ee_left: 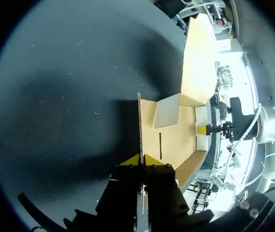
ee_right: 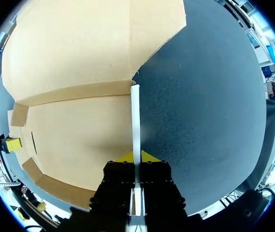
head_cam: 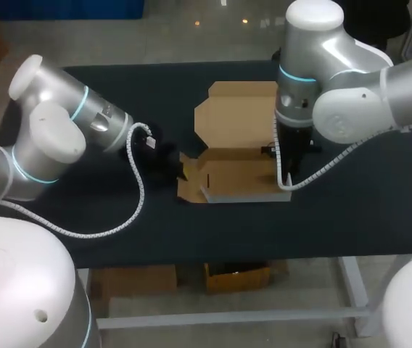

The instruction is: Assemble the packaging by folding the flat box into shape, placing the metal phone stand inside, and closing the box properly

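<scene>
The brown cardboard box [head_cam: 236, 176] lies part-folded mid-table, its lid [head_cam: 239, 109] flat toward the back. My left gripper [head_cam: 181, 171] is shut on the box's outward-leaning left side flap [ee_left: 140, 123], with its tips [ee_left: 141, 160] pinching the thin edge. On the opposite side, my right gripper [head_cam: 284, 172] is shut on the right side wall [ee_right: 135, 121], and its tips [ee_right: 137, 156] meet on it. In each wrist view the other arm's yellow tip shows across the box floor [ee_left: 174, 140]. I see no metal phone stand in any view.
The black table cloth [head_cam: 351, 210] has open room to the right and in front of the box. A pale flap [ee_left: 167, 110] leans inside the box near the lid fold. My left arm's white cable [head_cam: 139, 190] hangs over the table's left part.
</scene>
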`<state>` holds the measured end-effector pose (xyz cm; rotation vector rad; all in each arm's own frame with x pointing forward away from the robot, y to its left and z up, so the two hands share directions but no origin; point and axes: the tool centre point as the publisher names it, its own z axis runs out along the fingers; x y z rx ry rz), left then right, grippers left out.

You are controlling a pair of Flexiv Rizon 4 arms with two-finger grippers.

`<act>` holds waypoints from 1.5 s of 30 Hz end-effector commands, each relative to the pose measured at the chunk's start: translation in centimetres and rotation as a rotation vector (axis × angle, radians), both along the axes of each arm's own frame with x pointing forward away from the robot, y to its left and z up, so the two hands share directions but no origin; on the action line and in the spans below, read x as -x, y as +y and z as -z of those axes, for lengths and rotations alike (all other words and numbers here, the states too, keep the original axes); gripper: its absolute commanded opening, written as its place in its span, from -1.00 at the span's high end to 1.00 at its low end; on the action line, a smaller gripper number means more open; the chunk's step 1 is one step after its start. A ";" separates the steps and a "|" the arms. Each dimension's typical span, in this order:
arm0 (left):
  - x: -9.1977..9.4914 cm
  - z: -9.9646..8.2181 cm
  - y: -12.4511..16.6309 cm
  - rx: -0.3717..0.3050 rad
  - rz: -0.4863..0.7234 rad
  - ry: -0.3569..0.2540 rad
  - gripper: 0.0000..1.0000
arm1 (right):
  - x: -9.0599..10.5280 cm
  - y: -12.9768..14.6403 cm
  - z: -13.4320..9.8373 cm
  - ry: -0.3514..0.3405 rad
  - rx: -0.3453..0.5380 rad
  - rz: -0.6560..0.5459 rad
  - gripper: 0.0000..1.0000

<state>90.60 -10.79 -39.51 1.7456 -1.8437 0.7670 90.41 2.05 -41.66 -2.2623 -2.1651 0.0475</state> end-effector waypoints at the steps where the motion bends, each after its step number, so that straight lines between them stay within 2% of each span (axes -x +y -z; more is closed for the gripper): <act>1: 0.8 -1.2 -0.8 -0.091 -0.029 -0.013 1.00 | -0.1 0.1 -0.1 0.006 0.002 0.000 1.00; 11: 0.9 -2.6 -2.3 -0.282 -0.100 -0.046 1.00 | -0.1 0.1 -0.1 0.006 0.002 0.000 1.00; 23: 0.8 -3.3 -4.1 -0.466 -0.154 -0.081 0.95 | -0.1 0.1 -0.1 0.006 0.002 0.000 1.00; 28: 0.9 -3.6 -4.7 -0.512 -0.163 -0.088 0.99 | -0.1 0.1 -0.1 0.006 0.002 0.000 1.00; 30: 1.0 -3.8 -4.9 -0.524 -0.164 -0.089 0.95 | -0.1 0.1 -0.1 0.006 0.002 0.000 1.00; 34: 1.0 -4.0 -5.2 -0.554 -0.165 -0.092 0.73 | -0.1 0.1 -0.1 0.006 0.002 0.000 1.00; 36: 1.1 -4.1 -5.3 -0.565 -0.165 -0.093 0.72 | -0.1 0.1 -0.1 0.006 0.002 0.000 1.00; 45: 1.2 -4.6 -5.0 -0.569 -0.178 -0.088 0.31 | -0.1 0.1 -0.1 0.006 0.002 0.000 1.00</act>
